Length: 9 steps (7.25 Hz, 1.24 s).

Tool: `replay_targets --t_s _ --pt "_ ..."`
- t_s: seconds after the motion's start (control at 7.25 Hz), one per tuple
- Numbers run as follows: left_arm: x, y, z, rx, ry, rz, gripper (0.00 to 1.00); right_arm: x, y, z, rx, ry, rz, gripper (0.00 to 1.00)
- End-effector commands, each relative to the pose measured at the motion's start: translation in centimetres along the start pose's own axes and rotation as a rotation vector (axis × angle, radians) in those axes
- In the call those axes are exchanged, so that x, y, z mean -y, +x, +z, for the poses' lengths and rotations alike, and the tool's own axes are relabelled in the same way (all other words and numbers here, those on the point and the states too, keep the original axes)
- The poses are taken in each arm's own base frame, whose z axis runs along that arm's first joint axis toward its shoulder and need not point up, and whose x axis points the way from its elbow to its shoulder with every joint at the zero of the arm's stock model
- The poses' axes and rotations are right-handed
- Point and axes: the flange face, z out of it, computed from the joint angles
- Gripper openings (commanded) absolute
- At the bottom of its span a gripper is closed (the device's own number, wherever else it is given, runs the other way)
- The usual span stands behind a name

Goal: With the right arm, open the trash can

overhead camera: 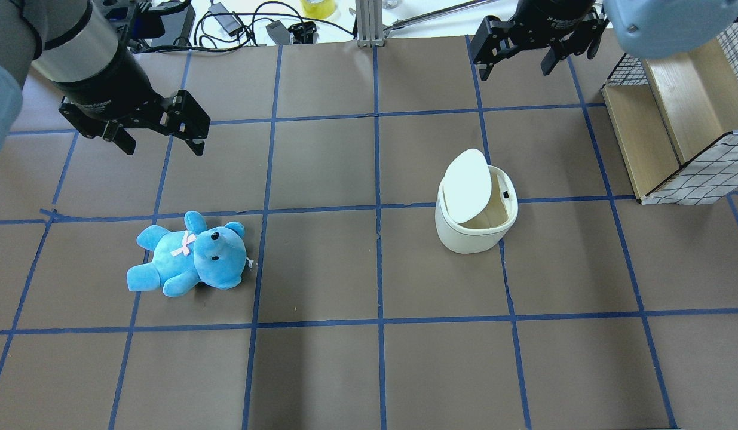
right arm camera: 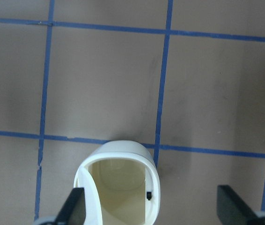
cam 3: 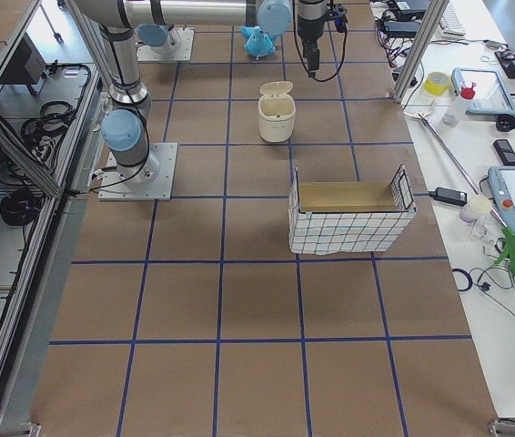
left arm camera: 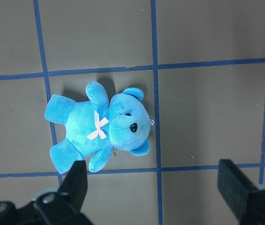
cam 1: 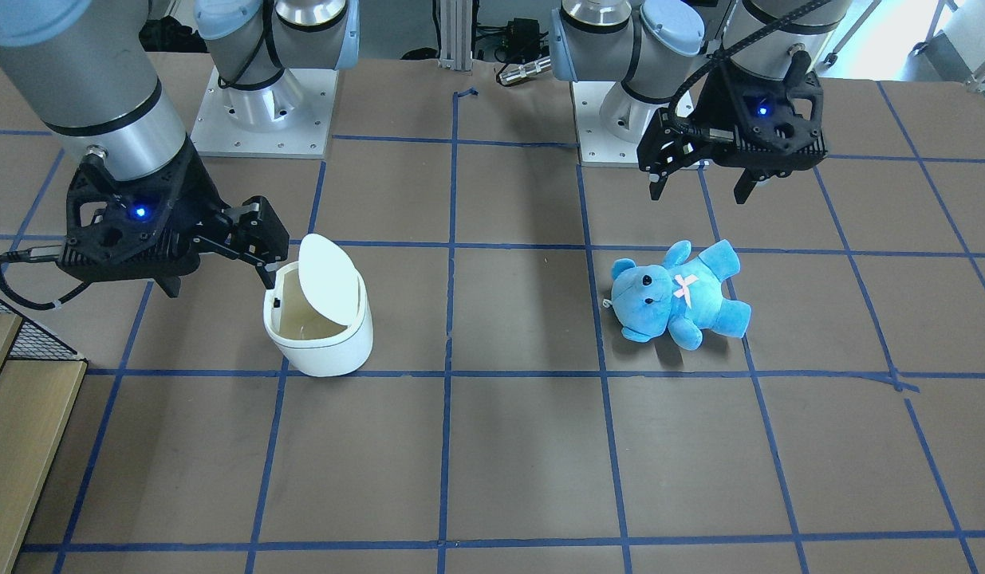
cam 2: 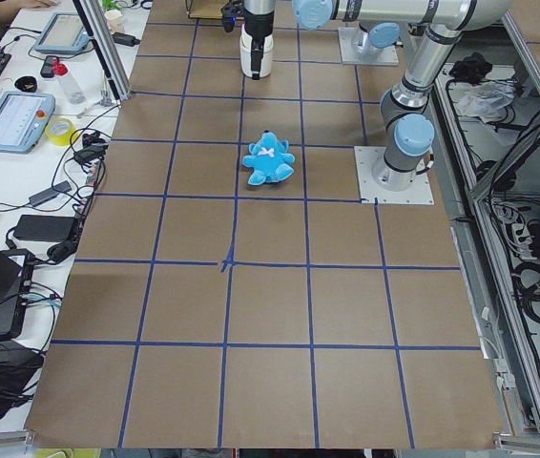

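Brown worktop (overhead camera: 321, 358), marked into squares by blue tape (overhead camera: 377, 179), carries three things. On the robot's right half stands the bin (overhead camera: 473, 233), upright across a tape line. Its lid (overhead camera: 467, 185) is tipped up steeply on the side toward the teddy, so the beige inside shows (a small black catch (right arm camera: 149, 194) sits on the inner wall opposite). The right arm (cam 1: 101, 104) hangs higher up, a little to the bin's outer side, its jaws spread wide and holding nothing. In the front view one tip seems to graze the rim, but the overhead view shows them clear of it. In the right wrist view the open mouth sits low between the two fingertips (right arm camera: 74, 208). On the left half a blue teddy (overhead camera: 189, 257) lies on its back, pink bow up. The left arm (overhead camera: 76, 54) hovers near it, jaws likewise spread and empty. A wire-sided basket (overhead camera: 673, 131) stands at the worktop's right edge.
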Motion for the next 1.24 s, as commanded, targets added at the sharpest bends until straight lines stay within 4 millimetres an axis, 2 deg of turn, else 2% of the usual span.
replay_targets --t_s 0.0,0.28,1.1 --pt "0.0 -0.1 0.0 0.000 0.000 -0.002 1.00 -1.2 0.0 1.1 -0.009 -0.090 0.011 1.00" --pt "0.0 0.0 0.0 0.000 0.000 0.000 1.00 -2.1 0.0 0.7 -0.007 -0.135 0.015 1.00" --pt "0.0 0.0 0.0 0.000 0.000 0.000 1.00 -2.8 0.1 0.2 -0.026 -0.177 0.015 1.00"
